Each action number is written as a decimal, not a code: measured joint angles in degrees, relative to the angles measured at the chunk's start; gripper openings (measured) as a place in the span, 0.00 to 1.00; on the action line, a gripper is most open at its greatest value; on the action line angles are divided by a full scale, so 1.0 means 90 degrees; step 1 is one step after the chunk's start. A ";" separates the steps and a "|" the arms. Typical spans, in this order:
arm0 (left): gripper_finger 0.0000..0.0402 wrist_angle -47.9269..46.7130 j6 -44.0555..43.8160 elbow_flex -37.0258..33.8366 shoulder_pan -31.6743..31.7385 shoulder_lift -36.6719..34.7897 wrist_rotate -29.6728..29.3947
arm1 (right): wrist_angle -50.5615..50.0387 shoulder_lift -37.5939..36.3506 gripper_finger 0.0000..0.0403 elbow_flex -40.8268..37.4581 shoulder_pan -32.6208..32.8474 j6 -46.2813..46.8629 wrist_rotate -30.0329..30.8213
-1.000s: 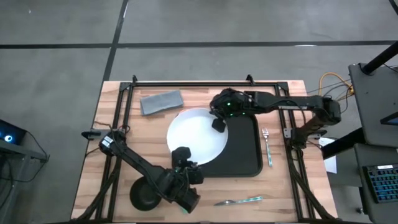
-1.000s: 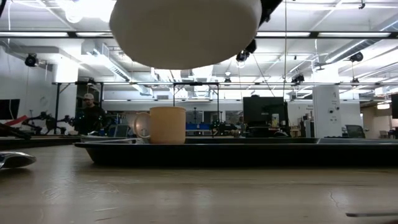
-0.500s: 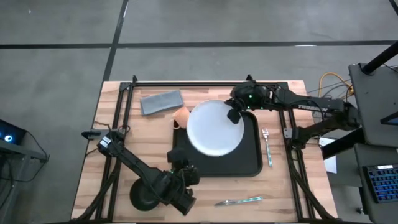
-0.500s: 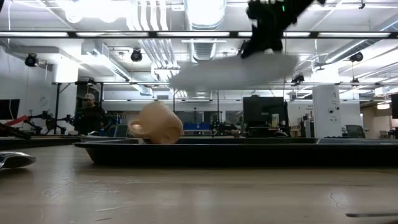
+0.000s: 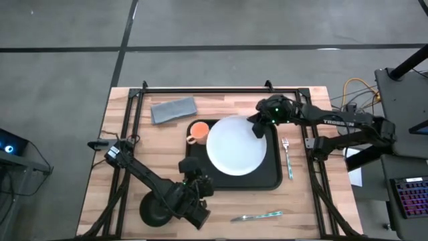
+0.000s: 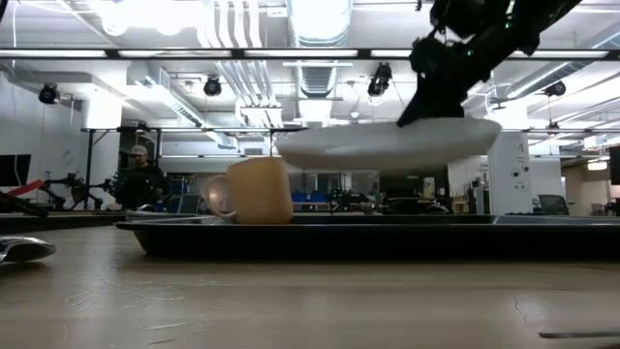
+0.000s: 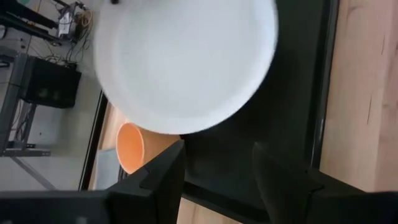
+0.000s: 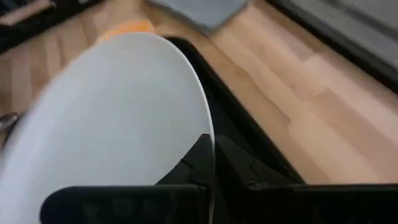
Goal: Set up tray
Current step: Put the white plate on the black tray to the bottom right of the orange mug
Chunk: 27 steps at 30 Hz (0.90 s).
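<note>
One plate (image 5: 235, 145), gripped by the right hand (image 5: 257, 127), has shifted over the tray (image 5: 271, 175).

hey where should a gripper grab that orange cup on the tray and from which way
Take the orange cup by its rim wall from straight above, on the side away from the white plate. It stands upright with its mouth open upward, and its handle sticks out toward the tray's left edge. The plate, held by the right gripper, hangs close beside it.

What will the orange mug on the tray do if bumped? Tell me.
The orange mug stands upright on the tray, so a light nudge would probably slide it. It looks squat, but it may still tip and roll. The right gripper holds the white plate close by.
</note>
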 joint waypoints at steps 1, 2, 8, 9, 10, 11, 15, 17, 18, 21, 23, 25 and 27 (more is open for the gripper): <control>0.42 0.0000 0.0000 0.0000 0.0000 0.0000 0.0000 | 0.0023 0.0036 0.02 -0.0037 0.0018 0.0001 0.0011; 0.42 0.0000 0.0000 0.0000 0.0000 0.0000 0.0000 | 0.0068 0.0075 0.02 -0.0072 0.0048 0.0003 0.0011; 0.42 -0.0078 -0.0093 0.0000 -0.0002 -0.0013 0.0002 | 0.0690 0.0389 0.02 -0.0389 0.0235 0.0102 0.0020; 0.42 -0.0123 -0.0148 0.0000 -0.0002 -0.0020 0.0000 | 0.0834 0.0430 0.02 -0.0424 0.0264 0.0146 0.0021; 0.42 -0.0163 -0.0201 0.0000 -0.0002 -0.0026 0.0000 | 0.0944 0.0489 0.02 -0.0468 0.0282 0.0186 0.0025; 0.42 -0.0180 -0.0230 0.0000 -0.0002 -0.0031 -0.0002 | 0.1051 0.0562 0.02 -0.0508 0.0307 0.0209 0.0019; 0.42 -0.0184 -0.0238 -0.0003 -0.0013 -0.0034 -0.0002 | 0.1301 0.0852 0.02 -0.0579 0.0342 0.0210 0.0024; 0.42 -0.0189 -0.0240 -0.0051 -0.0019 -0.0034 -0.0005 | 0.1424 0.1007 0.02 -0.0609 0.0340 0.0213 0.0020; 0.42 -0.0189 -0.0238 -0.0082 -0.0019 -0.0034 -0.0003 | 0.1520 0.1095 0.02 -0.0629 0.0341 0.0219 0.0019; 0.42 -0.0182 -0.0243 -0.0187 -0.0032 -0.0048 0.0000 | 0.1807 0.1339 0.02 -0.0684 0.0339 0.0226 0.0014; 0.42 -0.0186 -0.0268 -0.0256 -0.0042 -0.0058 -0.0001 | 0.1947 0.1502 0.02 -0.0691 0.0337 0.0174 0.0017; 0.42 -0.0187 -0.0327 -0.0292 -0.0049 -0.0058 0.0005 | 0.2011 0.1683 0.02 -0.0691 0.0337 0.0110 0.0054; 0.42 -0.0180 -0.0381 -0.0311 -0.0073 -0.0058 0.0003 | 0.2058 0.1842 0.02 -0.0693 0.0327 0.0048 0.0078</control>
